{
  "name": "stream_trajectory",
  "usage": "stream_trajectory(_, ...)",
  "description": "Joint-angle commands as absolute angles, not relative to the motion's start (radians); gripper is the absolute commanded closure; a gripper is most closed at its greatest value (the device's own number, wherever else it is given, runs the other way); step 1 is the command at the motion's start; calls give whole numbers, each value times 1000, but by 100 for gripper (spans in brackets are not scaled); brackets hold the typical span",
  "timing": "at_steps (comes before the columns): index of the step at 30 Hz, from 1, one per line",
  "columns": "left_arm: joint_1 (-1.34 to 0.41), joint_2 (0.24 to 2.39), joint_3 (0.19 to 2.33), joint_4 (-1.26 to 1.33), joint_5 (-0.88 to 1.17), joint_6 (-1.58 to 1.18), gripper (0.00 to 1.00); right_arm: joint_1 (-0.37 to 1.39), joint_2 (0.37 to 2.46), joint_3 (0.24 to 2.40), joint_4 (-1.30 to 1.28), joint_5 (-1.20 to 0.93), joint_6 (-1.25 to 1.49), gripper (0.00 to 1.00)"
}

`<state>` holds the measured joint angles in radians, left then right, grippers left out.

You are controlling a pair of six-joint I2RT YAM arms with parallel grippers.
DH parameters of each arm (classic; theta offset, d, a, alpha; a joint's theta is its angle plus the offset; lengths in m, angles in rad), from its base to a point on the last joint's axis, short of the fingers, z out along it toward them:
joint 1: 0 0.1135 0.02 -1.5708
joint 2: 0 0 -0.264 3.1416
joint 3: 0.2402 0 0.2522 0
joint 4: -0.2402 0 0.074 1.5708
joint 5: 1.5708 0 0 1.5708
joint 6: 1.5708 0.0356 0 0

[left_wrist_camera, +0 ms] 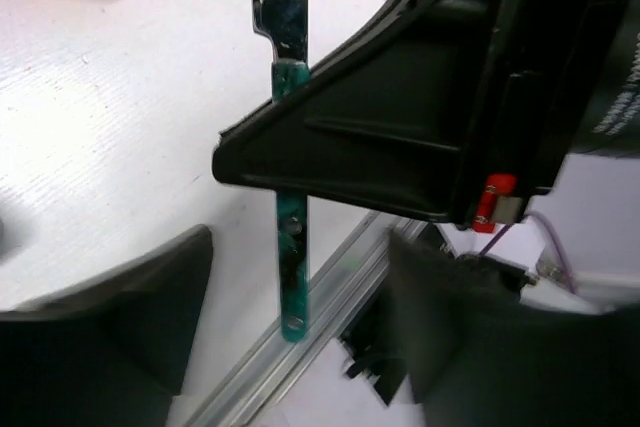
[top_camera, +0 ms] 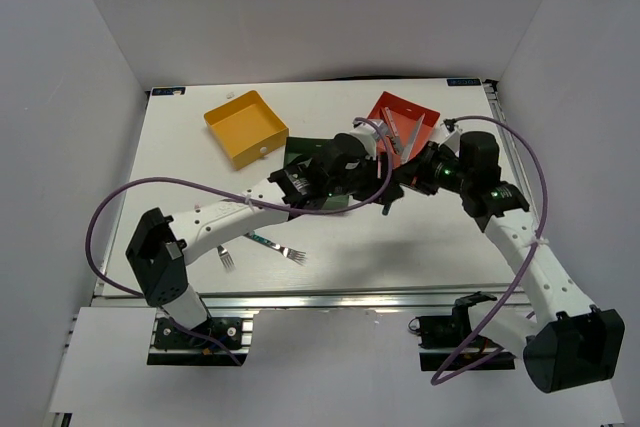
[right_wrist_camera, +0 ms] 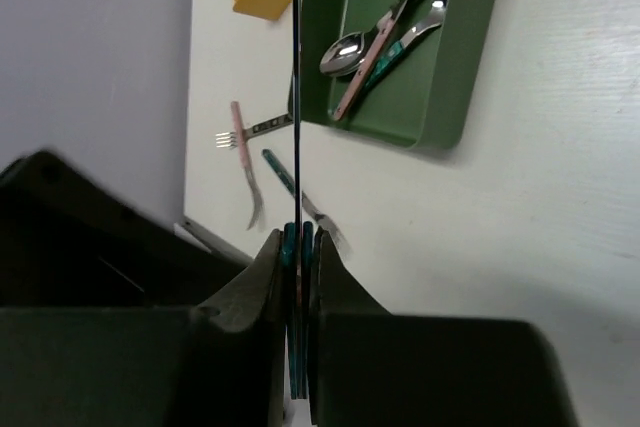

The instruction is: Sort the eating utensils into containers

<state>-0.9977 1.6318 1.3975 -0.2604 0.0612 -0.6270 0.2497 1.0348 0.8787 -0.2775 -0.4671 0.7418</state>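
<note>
One light, stiff, slick knife (left_wrist_camera: 289, 267): your right claw (right_wrist_camera: 298, 242) is clamped on its teal handle, left claw (left_wrist_camera: 300, 287) apart. Grip handle, never blade.

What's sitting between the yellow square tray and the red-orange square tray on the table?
The dark green square tray, half hidden under the left arm in the top view; the right wrist view shows metal spoons lying in it.
</note>
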Motion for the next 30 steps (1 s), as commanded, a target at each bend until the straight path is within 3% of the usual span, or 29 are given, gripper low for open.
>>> stream_trajectory(1,-991,1605,1468,-265,23,-627,10,245,1090,987,-251,-427,628,100)
stream_trajectory(2,-986,1598,1476,-288,14,-624,2,245,1113,1015,-264,-405,608,100)
stream_trajectory(7,-973,1545,1512,-454,-175,-600,2,233,1398,1236,-385,-200,404,100)
stream_trajectory(11,-953,1490,1525,-665,-372,-607,2,224,1647,1579,-543,-79,206,100)
stream_trajectory(18,-891,1375,1522,-912,-434,-672,2,221,2018,2046,-726,113,30,100)
stream_trajectory(30,-874,1295,1491,-1089,-454,-736,2,225,2232,2066,-657,127,5,94)
